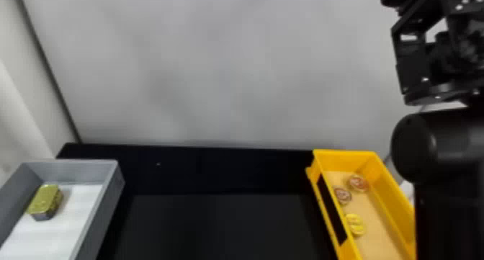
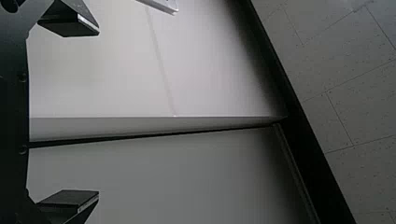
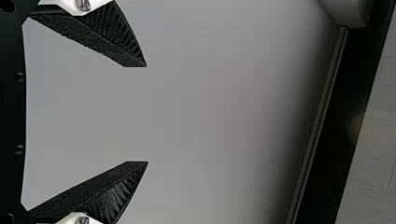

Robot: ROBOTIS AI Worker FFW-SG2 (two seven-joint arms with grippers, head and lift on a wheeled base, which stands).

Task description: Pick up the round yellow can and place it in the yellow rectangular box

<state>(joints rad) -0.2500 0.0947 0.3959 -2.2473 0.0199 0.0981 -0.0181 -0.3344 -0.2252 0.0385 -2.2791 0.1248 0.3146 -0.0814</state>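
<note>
Inside the yellow rectangular box (image 1: 392,191), at the right of the head view, a round yellow can (image 1: 355,225) lies on the floor near the left wall. My right gripper (image 1: 432,61) is held high at the head view's upper right, above and apart from the box. In the right wrist view that right gripper (image 3: 147,114) has its fingers wide apart with nothing between them. My left gripper (image 2: 99,112), in the left wrist view, is likewise spread and holds nothing, facing pale wall panels.
Two round reddish cans, one (image 1: 358,183) farther back and another (image 1: 342,196), share the yellow box. A grey box (image 1: 113,191) at the left holds a yellow-topped rectangular can (image 1: 45,201). Between the boxes is the black table (image 1: 216,223), with a grey wall (image 1: 216,68) behind.
</note>
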